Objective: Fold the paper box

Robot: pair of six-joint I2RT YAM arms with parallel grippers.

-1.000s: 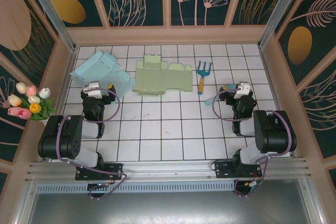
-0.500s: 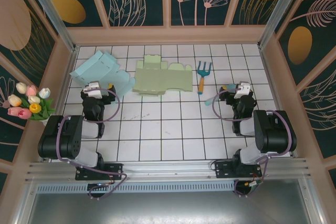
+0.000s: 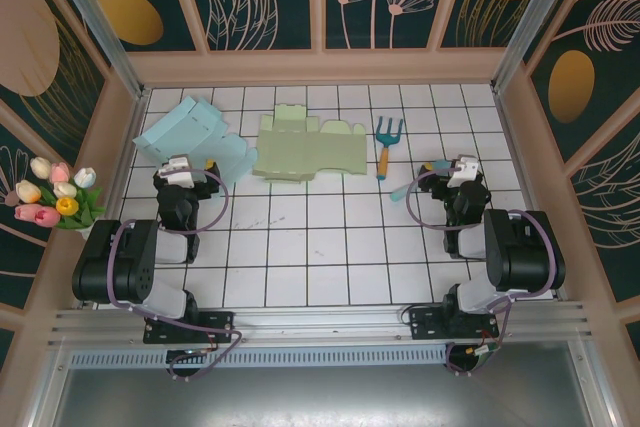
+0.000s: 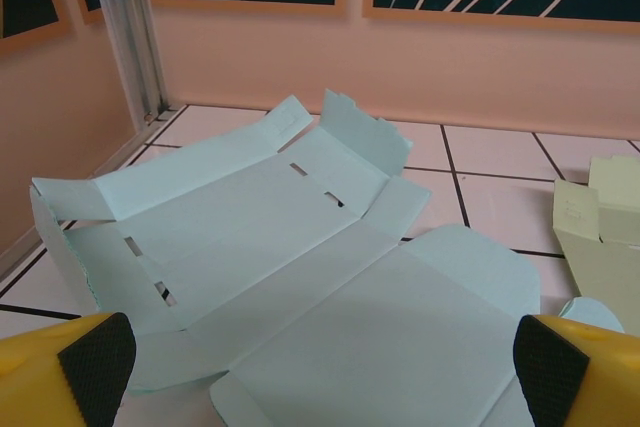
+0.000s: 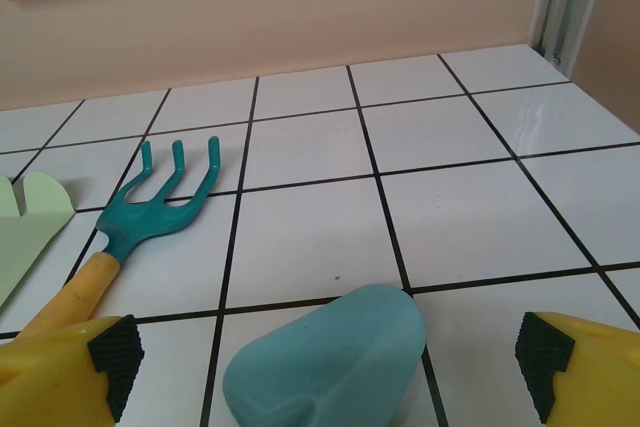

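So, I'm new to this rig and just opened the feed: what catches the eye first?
Two unfolded paper box blanks on the tiled table: a light blue blank at far left, flaps lifted, and a pale green blank lying flat mid-back. Right of it lies a teal garden fork with a yellow handle.

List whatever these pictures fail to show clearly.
- Blue box blank, left wrist view: near flaps cut off by the bottom edge.
- Green box blank, left wrist view: mostly cut off by the right edge.
- Teal object, right wrist view: lower part cut off by the bottom edge; too small in the top view to identify.
- Fork, right wrist view: handle end hidden behind the right end effector's left finger.
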